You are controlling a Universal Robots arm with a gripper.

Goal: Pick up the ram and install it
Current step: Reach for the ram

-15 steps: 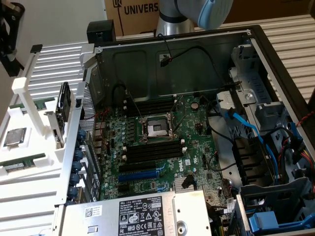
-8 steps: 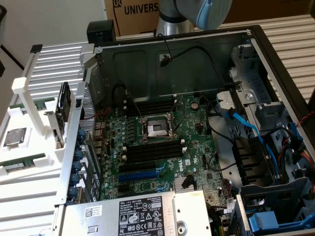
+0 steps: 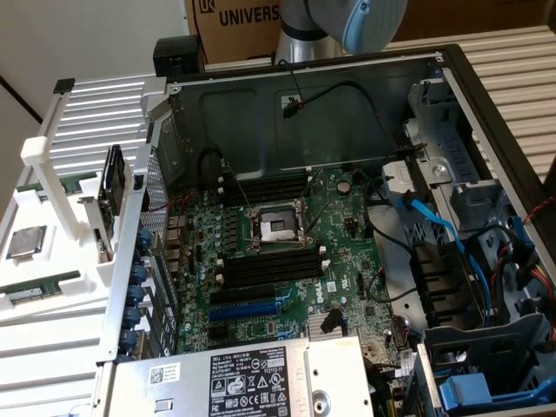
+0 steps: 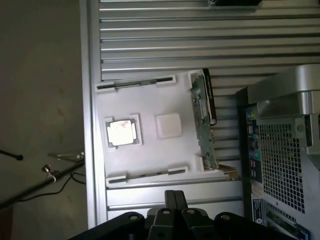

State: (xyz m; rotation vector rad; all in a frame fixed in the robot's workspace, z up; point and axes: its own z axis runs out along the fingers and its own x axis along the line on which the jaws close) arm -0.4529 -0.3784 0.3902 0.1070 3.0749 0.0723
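spanning the scene, a ribbed metal surface [image 4: 175, 30] carries an open computer case [image 3: 347, 104] and a white holder [image 4: 150, 150], with a cardboard box [image 3: 234, 22] behind and bare floor [image 4: 40, 75] alongside. the ram [image 3: 39, 289] sits in clips at the holder's edge, near a silver processor [image 4: 121, 132]. the hand [image 4: 170, 196] hangs over the surface beside the holder, fingers pressed together, gripping nothing.

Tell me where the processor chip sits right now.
The processor chip lies on the white tray at the exterior view's left, outside the open computer case, just behind the green ram on the tray's near edge.
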